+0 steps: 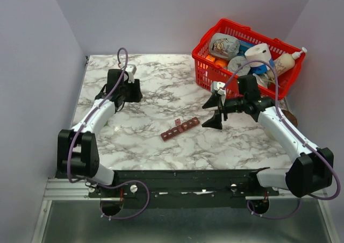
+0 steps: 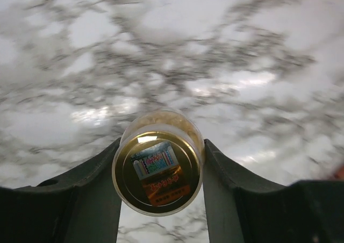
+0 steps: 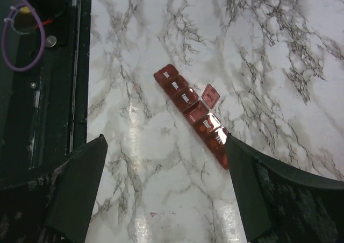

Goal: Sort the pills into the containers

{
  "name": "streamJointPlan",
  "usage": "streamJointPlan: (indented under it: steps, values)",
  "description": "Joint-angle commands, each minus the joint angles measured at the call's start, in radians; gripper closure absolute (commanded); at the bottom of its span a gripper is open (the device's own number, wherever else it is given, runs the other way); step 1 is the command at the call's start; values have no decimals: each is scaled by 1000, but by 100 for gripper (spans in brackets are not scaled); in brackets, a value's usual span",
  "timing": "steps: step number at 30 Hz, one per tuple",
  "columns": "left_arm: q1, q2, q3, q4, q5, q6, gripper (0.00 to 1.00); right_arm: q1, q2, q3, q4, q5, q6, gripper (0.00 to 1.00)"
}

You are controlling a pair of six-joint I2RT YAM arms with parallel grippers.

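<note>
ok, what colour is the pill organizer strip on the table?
The pill organizer strip is translucent dark red-brown. Right wrist view shows it best.

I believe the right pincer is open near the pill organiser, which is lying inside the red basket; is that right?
Not quite. The pill organiser lies on the marble table, outside the red basket and nearer the arms, as the top external view shows. The right pincer is indeed open near it.
</note>
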Motion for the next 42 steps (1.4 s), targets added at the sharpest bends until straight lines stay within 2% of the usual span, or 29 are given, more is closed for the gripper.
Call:
streamJointPlan:
  steps: [1, 4, 6, 9, 12, 18, 21, 30, 33, 35, 36, 37, 40, 42]
  values:
    - [-142, -139, 27, -100, 477, 3, 93, 21, -17, -2, -60, -57, -153, 0]
    - [-244, -174, 34, -93, 567, -37, 94, 44, -31, 20, -37, -25, -101, 0]
    - [-286, -193, 41, -41, 587, -80, 94, 59, -46, 9, 50, -11, -46, 0]
    - [-325, -197, 33, 110, 606, -245, 94, 102, -71, 5, 167, 65, 89, 0]
    - [-348, -180, 25, 257, 598, -414, 95, 145, -83, 11, 260, 180, 188, 0]
    - [-369, -133, 45, 331, 540, -636, 96, 277, 9, 145, 254, 476, 235, 0]
    - [-377, -136, 35, 363, 517, -680, 96, 299, 50, 187, 259, 595, 258, 0]
    - [-385, -153, 10, 397, 500, -753, 96, 326, 119, 218, 257, 725, 263, 5]
    - [-389, -154, 10, 395, 497, -759, 96, 328, 132, 227, 267, 739, 265, 11]
    - [-391, -156, 7, 401, 495, -769, 95, 329, 138, 236, 276, 734, 271, 21]
    - [-391, -163, -4, 414, 491, -788, 95, 329, 144, 245, 280, 730, 284, 35]
    - [-391, -165, -5, 414, 480, -790, 94, 329, 142, 247, 282, 727, 291, 45]
    - [-391, -180, -21, 424, 451, -807, 91, 329, 136, 242, 297, 704, 335, 63]
    - [-391, -191, -44, 463, 440, -825, 89, 329, 126, 233, 310, 665, 356, 65]
